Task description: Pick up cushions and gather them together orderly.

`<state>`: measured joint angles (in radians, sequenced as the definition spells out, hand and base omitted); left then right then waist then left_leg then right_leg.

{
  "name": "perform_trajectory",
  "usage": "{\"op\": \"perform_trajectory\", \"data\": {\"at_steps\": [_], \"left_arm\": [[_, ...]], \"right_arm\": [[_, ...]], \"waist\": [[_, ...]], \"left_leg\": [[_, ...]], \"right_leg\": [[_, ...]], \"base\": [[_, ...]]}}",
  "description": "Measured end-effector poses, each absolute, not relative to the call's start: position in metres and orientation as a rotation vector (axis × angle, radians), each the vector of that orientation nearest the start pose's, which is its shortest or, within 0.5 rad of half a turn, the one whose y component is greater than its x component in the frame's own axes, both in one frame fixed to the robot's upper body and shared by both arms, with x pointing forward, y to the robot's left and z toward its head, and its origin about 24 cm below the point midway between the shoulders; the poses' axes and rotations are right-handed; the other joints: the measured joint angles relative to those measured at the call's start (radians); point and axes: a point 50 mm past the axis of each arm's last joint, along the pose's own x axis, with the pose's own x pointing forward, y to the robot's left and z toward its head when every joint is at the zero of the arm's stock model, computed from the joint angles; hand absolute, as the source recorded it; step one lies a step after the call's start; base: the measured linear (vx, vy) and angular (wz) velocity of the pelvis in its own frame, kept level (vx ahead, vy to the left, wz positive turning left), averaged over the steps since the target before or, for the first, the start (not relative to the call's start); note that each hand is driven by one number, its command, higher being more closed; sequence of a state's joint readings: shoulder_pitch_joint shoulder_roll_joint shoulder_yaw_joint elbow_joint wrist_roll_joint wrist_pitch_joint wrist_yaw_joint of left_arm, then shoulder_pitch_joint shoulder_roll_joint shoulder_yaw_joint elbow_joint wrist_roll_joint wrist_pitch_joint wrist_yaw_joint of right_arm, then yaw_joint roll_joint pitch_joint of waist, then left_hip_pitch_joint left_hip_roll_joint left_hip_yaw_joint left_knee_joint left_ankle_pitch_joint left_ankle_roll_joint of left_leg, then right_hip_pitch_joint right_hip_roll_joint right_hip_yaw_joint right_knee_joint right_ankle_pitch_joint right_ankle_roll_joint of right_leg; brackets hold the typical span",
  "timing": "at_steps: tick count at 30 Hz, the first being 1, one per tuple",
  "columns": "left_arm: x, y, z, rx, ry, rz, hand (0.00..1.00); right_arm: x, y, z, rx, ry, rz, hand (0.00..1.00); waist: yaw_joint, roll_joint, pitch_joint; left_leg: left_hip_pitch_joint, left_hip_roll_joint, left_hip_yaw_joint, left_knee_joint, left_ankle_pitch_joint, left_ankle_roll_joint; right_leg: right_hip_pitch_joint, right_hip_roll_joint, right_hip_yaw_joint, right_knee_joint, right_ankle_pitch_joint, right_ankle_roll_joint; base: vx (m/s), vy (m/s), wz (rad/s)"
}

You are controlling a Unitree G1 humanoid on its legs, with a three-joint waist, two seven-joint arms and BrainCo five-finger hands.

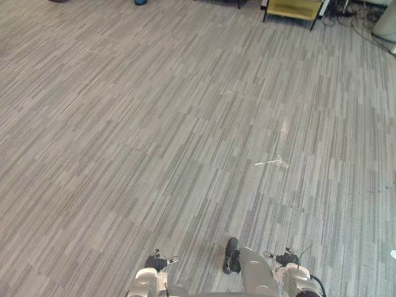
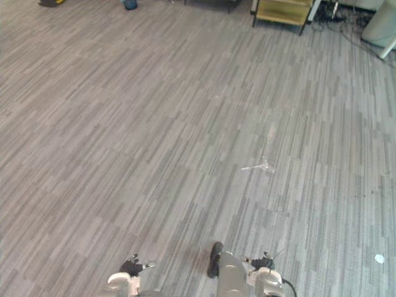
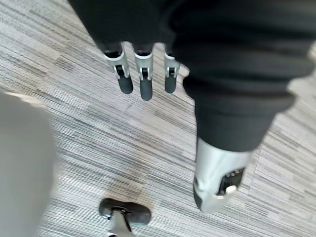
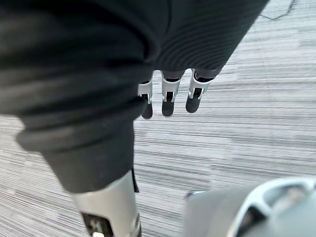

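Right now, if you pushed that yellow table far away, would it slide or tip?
The yellow table looks stiff and boxy, so it probably won't bend. It stands on thin dark legs on a striped, carpet-like floor, so it would likely drag, and might tip if pushed high.

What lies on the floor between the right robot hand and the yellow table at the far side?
Bare grey carpet with one pale streak on it, seen in the left eye view.
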<state>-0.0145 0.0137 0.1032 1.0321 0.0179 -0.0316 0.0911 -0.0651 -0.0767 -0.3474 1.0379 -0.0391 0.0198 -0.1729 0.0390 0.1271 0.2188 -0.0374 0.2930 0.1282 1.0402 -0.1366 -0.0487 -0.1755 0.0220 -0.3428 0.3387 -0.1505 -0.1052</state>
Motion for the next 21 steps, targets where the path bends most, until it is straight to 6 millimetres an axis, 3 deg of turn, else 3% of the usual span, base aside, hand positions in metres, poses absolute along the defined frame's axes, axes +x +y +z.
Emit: {"op": "perform_trajectory", "data": {"at_steps": [1,3,4,6,8,9,10,11,13,14,15,16,17,18,20,21], "left_arm": [[0.142,0.173,-0.148,0.023,0.962,0.177,0.00],[0.148,0.179,-0.143,0.041,0.924,0.177,0.00],[0.150,0.180,-0.141,0.043,0.910,0.176,0.00],[0.154,0.178,-0.140,0.036,0.895,0.175,0.00],[0.154,0.173,-0.140,0.024,0.895,0.169,0.00],[0.152,0.173,-0.141,0.018,0.898,0.171,0.00],[0.152,0.175,-0.140,0.023,0.893,0.178,0.00],[0.155,0.181,-0.139,0.035,0.885,0.184,0.00],[0.157,0.183,-0.138,0.036,0.881,0.186,0.00],[0.155,0.184,-0.139,0.041,0.889,0.186,0.00],[0.154,0.184,-0.140,0.043,0.897,0.183,0.00],[0.151,0.184,-0.142,0.040,0.913,0.185,0.00],[0.149,0.186,-0.144,0.044,0.933,0.186,0.00],[0.147,0.186,-0.145,0.053,0.946,0.179,0.00],[0.143,0.186,-0.147,0.080,0.963,0.156,0.00],[0.142,0.187,-0.147,0.084,0.964,0.161,0.00]], "right_arm": [[0.142,-0.217,-0.145,0.009,0.997,-0.456,0.00],[0.144,-0.207,-0.146,0.016,1.002,-0.425,0.00],[0.146,-0.204,-0.146,0.019,1.006,-0.417,0.00],[0.153,-0.205,-0.144,0.030,0.995,-0.423,0.00],[0.146,-0.213,-0.146,0.033,1.007,-0.457,0.00],[0.142,-0.216,-0.147,0.024,1.020,-0.463,0.00],[0.140,-0.210,-0.149,0.029,1.030,-0.450,0.00],[0.140,-0.204,-0.149,0.042,1.033,-0.440,0.00],[0.135,-0.206,-0.151,0.042,1.044,-0.447,0.00],[0.133,-0.207,-0.152,0.035,1.050,-0.449,0.00],[0.132,-0.209,-0.152,0.027,1.052,-0.446,0.00],[0.132,-0.209,-0.152,0.026,1.051,-0.445,0.00],[0.130,-0.209,-0.152,0.030,1.057,-0.446,0.00],[0.126,-0.210,-0.154,0.029,1.067,-0.448,0.00],[0.117,-0.211,-0.155,0.028,1.079,-0.456,0.00],[0.120,-0.214,-0.153,0.017,1.063,-0.454,0.00]], "waist": [[0.016,-0.025,0.015],[0.024,-0.061,0.015],[0.030,-0.066,0.015],[0.045,-0.068,0.018],[0.066,-0.059,0.012],[0.078,-0.058,0.011],[0.082,-0.072,0.002],[0.074,-0.105,-0.006],[0.084,-0.122,-0.015],[0.082,-0.125,-0.017],[0.078,-0.128,-0.019],[0.077,-0.131,-0.018],[0.069,-0.135,-0.015],[0.060,-0.132,-0.015],[0.051,-0.113,-0.013],[0.042,-0.109,-0.013]], "left_leg": [[-0.059,-0.001,0.013,0.093,-0.040,0.001],[-0.173,-0.030,0.044,0.074,-0.089,0.009],[-0.249,-0.053,0.073,-0.047,-0.126,0.016],[-0.304,-0.118,0.074,-0.320,-0.131,0.020],[-0.297,-0.211,-0.003,-0.745,-0.004,-0.021],[-0.286,-0.218,-0.015,-0.781,0.087,-0.031],[-0.275,-0.240,-0.011,-0.756,0.151,0.005],[-0.300,-0.262,-0.005,-0.688,0.096,0.041],[-0.308,-0.266,0.021,-0.592,0.019,0.078],[-0.274,-0.268,0.035,-0.578,-0.021,0.090],[-0.241,-0.271,0.046,-0.586,-0.049,0.094],[-0.183,-0.279,0.053,-0.608,-0.081,0.096],[-0.117,-0.293,0.054,-0.638,-0.099,0.099],[-0.061,-0.295,0.053,-0.669,-0.106,0.102],[0.087,-0.288,0.054,-0.775,-0.106,0.098],[0.143,-0.278,0.054,-0.813,-0.106,0.098]], "right_leg": [[0.091,0.006,0.018,-0.050,-0.012,0.002],[0.195,0.006,0.036,-0.140,-0.020,0.009],[0.251,0.005,0.056,-0.187,-0.018,0.015],[0.306,-0.010,0.082,-0.228,-0.027,0.035],[0.375,-0.035,0.117,-0.270,-0.068,0.091],[0.401,-0.039,0.139,-0.278,-0.092,0.104],[0.427,-0.059,0.162,-0.278,-0.121,0.117],[0.433,-0.087,0.167,-0.266,-0.132,0.126],[0.405,-0.118,0.200,-0.155,-0.133,0.129],[0.364,-0.133,0.225,-0.012,-0.131,0.139],[0.313,-0.151,0.230,0.125,-0.108,0.180],[0.228,-0.182,0.234,0.346,-0.068,0.248],[0.159,-0.209,0.219,0.513,-0.078,0.244],[0.125,-0.225,0.181,0.579,-0.096,0.224],[0.059,-0.244,0.044,0.535,-0.158,0.153],[0.010,-0.243,-0.027,0.431,-0.172,0.124]], "base": [[0.55,-0.113,-0.23],[0.49,-0.099,-0.22],[0.48,-0.060,-0.34],[0.50,0.056,-0.46],[0.56,0.171,-0.53],[0.56,0.199,-0.57],[0.60,0.180,-0.40],[0.62,0.165,-0.25],[0.64,0.167,-0.22],[0.60,0.179,-0.28],[0.54,0.173,-0.31],[0.54,0.155,-0.29],[0.54,0.130,-0.20],[0.54,0.079,-0.06],[0.53,0.022,0.01],[0.51,-0.022,0.07]]}}
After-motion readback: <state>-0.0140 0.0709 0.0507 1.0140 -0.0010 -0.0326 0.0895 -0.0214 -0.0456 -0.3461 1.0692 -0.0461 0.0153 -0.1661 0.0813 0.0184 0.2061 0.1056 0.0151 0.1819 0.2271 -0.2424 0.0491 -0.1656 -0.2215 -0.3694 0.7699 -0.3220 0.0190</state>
